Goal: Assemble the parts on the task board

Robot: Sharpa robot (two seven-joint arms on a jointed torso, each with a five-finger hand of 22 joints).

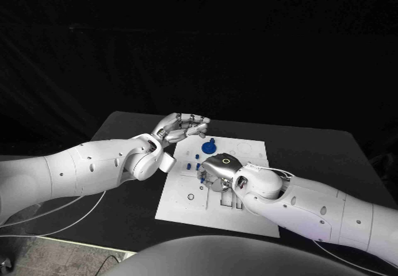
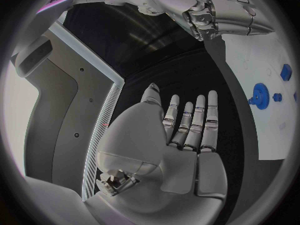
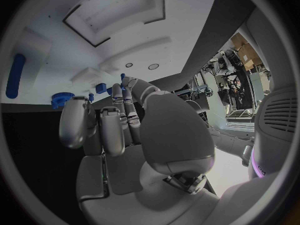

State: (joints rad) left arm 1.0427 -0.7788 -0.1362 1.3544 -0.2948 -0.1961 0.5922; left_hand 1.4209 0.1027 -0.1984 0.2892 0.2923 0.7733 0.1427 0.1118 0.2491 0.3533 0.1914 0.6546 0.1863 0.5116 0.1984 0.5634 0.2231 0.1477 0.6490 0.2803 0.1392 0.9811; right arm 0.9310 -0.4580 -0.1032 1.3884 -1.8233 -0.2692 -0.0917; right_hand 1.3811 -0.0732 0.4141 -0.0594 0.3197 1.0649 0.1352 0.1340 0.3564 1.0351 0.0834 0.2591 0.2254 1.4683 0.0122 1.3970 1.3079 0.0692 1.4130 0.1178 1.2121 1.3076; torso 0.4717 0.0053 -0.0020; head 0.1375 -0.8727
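Note:
The white task board (image 1: 207,213) lies in the middle of the black table. A blue gear (image 1: 208,148) and a small blue part (image 1: 212,140) sit at its far end. My right hand (image 1: 219,169) is down on the board's middle, fingers curled in. In the right wrist view, the tip of a small blue part (image 3: 122,76) shows between the thumb and fingertips of that hand (image 3: 125,130). More small blue parts (image 3: 100,87), the gear (image 3: 62,99) and a long blue piece (image 3: 15,75) lie close by. My left hand (image 1: 182,125) hovers above the board's far left corner, palm (image 2: 181,150) bare, fingers loosely bent.
The board (image 3: 112,50) has a rectangular recess (image 3: 119,5) and several small holes. Black table (image 1: 307,149) surrounds the board on all sides. A cable (image 1: 58,210) hangs off the table's left edge under my left arm.

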